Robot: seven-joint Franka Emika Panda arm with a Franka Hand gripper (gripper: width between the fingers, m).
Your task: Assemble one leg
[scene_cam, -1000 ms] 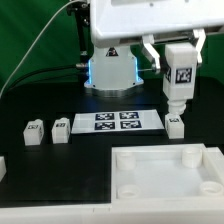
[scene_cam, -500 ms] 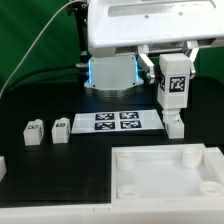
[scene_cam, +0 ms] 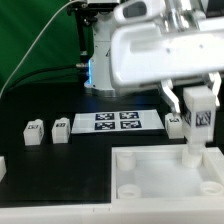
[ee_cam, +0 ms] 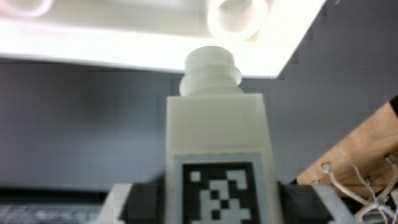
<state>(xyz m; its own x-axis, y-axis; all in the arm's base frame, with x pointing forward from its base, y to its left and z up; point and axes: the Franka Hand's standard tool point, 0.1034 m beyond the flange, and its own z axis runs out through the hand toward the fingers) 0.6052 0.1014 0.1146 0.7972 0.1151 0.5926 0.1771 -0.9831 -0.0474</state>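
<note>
Claw (ee_cam: 217, 206) clamped on the leg (ee_cam: 215, 130), one finger each side. The leg's black-and-white marker (ee_cam: 217, 192) sits right at the claw and faces the camera. Its round peg (ee_cam: 212, 68) points straight out from the claw. White panel (ee_cam: 107, 35) with round socket (ee_cam: 242, 14) lies ahead of the peg, dark worktop (ee_cam: 80, 120) under it.

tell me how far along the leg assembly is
Done: the leg is picked up, clamped upright in the gripper. In hand: its peg hangs over the panel, near a corner socket. Left: seating the peg in that socket; the wrist view shows it not yet in.
</note>
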